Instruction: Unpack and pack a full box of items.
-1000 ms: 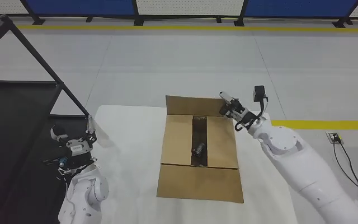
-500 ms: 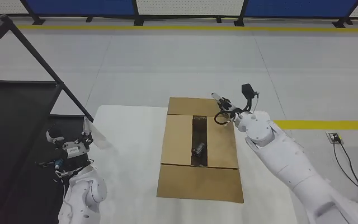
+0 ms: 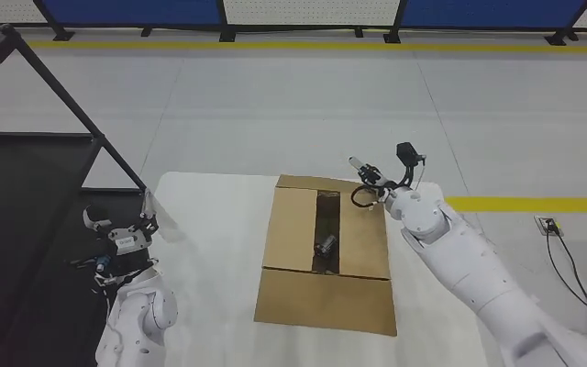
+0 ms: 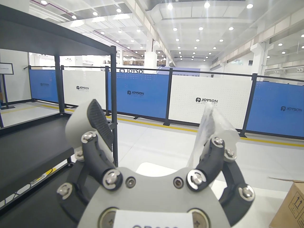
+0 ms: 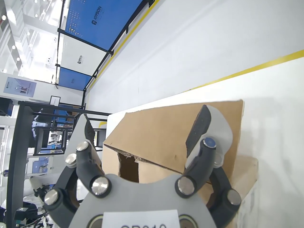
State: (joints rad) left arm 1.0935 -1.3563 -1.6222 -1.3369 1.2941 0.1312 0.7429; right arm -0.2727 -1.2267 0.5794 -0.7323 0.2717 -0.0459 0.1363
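Note:
A brown cardboard box [image 3: 292, 229] stands in the middle of the white table [image 3: 211, 266]. Its top flaps lie nearly shut, and a dark item [image 3: 325, 245] shows through the narrow gap between them. My right gripper [image 3: 359, 167] hovers at the box's far right corner. In the right wrist view it [image 5: 142, 129] is open over the far flap [image 5: 166, 122], holding nothing. My left gripper [image 4: 154, 119] stands open off the table's left edge, pointing away from the box. A scrap of clear plastic film [image 4: 211, 124] clings to one of its fingers.
A black metal shelf rack [image 3: 37, 183] stands close to the left of the table, beside the left arm [image 3: 124, 243]. Bare tabletop lies on the left of the box. In the left wrist view the box corner [image 4: 289, 202] is seen.
My right gripper has moved left, from beside the box to its far right corner. The far flap now looks narrower from above. The left arm has barely shifted.

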